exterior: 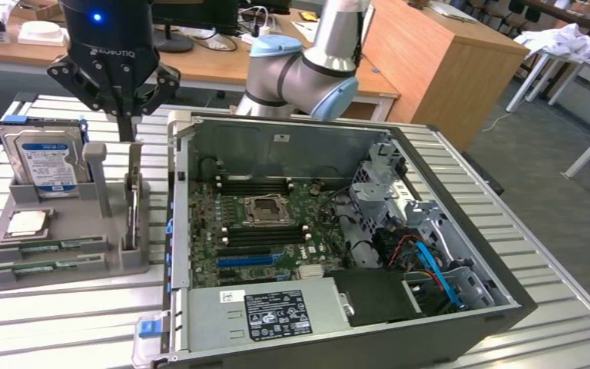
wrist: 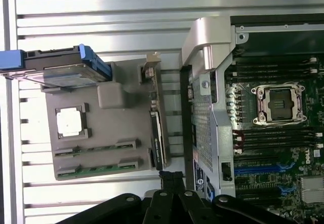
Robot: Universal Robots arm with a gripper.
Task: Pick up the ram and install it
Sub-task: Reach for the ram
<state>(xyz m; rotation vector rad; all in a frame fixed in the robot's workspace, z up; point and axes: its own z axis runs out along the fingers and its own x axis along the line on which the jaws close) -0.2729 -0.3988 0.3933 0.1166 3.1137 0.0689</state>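
Exterior view, starting at its left: hard drive [exterior: 47,157] stood upright at the back of the gray holder tray [exterior: 70,280]. The processor chip [exterior: 28,223] lay flat in front of it, and two green ram sticks [exterior: 44,247] lay flat in their slots nearest the camera. All of it sat on the slatted table [exterior: 49,323].

At the tray's edge toward the exterior view's right, an expansion card stood on its long edge in an upright slot, seen almost edge-on. My claw [exterior: 126,131] hung straight above it, narrow, fingers drawn together. The tips were well above the card's top edge. They pinched nothing and only met above it. In the wrist view the card [wrist: 157,133] showed as a thin dark strip along the tray's side, with my claw [wrist: 172,181] close to one end of it.

Handling the ram, my read: light, stiff and thin, but fragile. The board could crack if levered, and the chips and contact edge should not take pressure. Best hold looked like the top long edge near the middle, pads flat on both faces, lifted straight out of the slot. An off-centre pinch would likely let it tilt, and the smooth faces could slip.

Further to the exterior view's right, just beside the tray, the open computer case [exterior: 306,138] showed its motherboard [exterior: 264,231] with dark memory slots [exterior: 259,184] either side of the bare socket [exterior: 266,207].
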